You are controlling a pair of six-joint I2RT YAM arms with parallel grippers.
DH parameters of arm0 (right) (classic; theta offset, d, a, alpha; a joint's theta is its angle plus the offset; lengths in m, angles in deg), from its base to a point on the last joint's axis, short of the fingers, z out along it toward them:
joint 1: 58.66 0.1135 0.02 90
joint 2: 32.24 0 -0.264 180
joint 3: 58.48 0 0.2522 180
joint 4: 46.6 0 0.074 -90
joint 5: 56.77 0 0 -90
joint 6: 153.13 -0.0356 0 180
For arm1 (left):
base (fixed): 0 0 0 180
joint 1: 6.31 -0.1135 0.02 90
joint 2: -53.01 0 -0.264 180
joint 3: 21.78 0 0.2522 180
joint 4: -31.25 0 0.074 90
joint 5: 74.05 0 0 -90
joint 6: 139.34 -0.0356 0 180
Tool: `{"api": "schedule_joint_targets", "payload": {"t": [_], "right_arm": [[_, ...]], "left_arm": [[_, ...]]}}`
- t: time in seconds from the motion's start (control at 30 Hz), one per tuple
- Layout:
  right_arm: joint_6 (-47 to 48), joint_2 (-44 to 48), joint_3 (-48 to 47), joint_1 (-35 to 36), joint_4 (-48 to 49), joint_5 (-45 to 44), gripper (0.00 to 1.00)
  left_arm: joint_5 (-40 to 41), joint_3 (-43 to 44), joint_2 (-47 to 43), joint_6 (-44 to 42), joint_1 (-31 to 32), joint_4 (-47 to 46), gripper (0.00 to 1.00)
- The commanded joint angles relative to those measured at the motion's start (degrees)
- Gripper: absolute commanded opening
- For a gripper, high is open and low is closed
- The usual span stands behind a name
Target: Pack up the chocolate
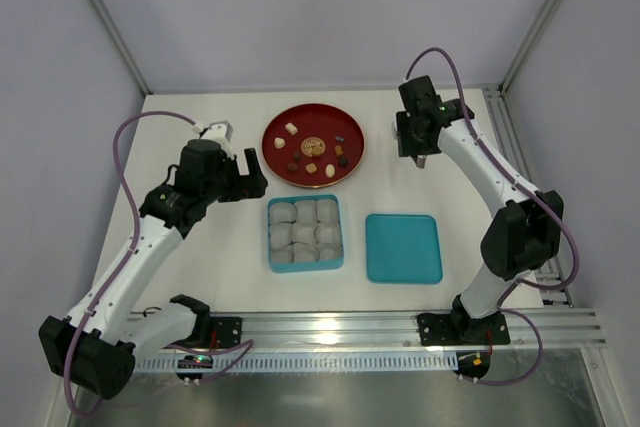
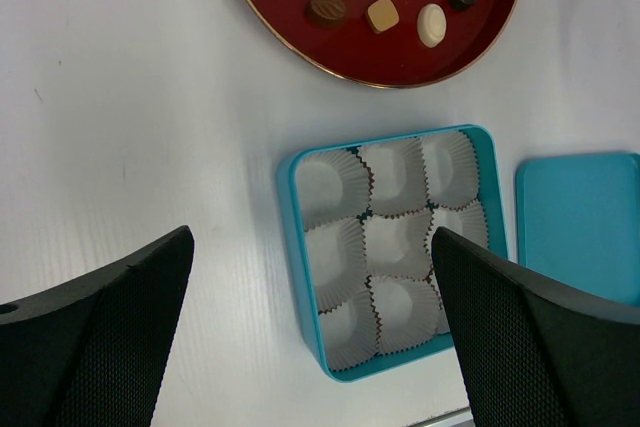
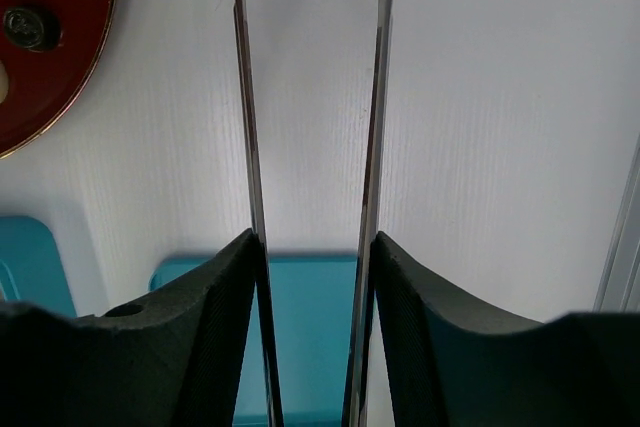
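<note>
Several small chocolate pieces (image 1: 313, 146), cream, tan and dark brown, lie on a red round plate (image 1: 272, 135) at the table's back middle. They also show in the left wrist view (image 2: 382, 15). A teal box (image 1: 272, 237) holds several empty white paper cups (image 2: 395, 242). My left gripper (image 1: 256, 173) hangs open and empty above the table left of the plate; in its wrist view (image 2: 310, 237) the box lies between its fingers, far below. My right gripper (image 1: 420, 152), to the right of the plate, is shut on metal tweezers (image 3: 243, 97) whose blades stand apart.
The teal lid (image 1: 403, 248) lies flat to the right of the box and shows under the right fingers (image 3: 310, 327). The plate's edge with a dark piece (image 3: 28, 27) is at the right wrist view's upper left. An aluminium rail (image 1: 400, 327) runs along the near edge.
</note>
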Motion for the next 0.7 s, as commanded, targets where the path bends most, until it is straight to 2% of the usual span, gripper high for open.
{"api": "schedule_joint_targets", "payload": {"t": [0.0,0.37,0.67], "right_arm": [[-0.6,4.0,-4.1,1.6,-1.8,-0.7,0.5],[-2.5,4.5,-9.4,9.3,-4.7,-0.3,0.47],[-4.2,-1.0,-15.5,16.8,-6.1,-1.5,0.46]], "left_arm": [[0.1,0.2,-0.5,0.1,-0.3,-1.8,1.0],[0.2,0.2,-0.6,0.1,-0.6,-1.8,1.0],[0.5,0.0,-0.7,0.1,-0.7,-1.7,1.0]]}}
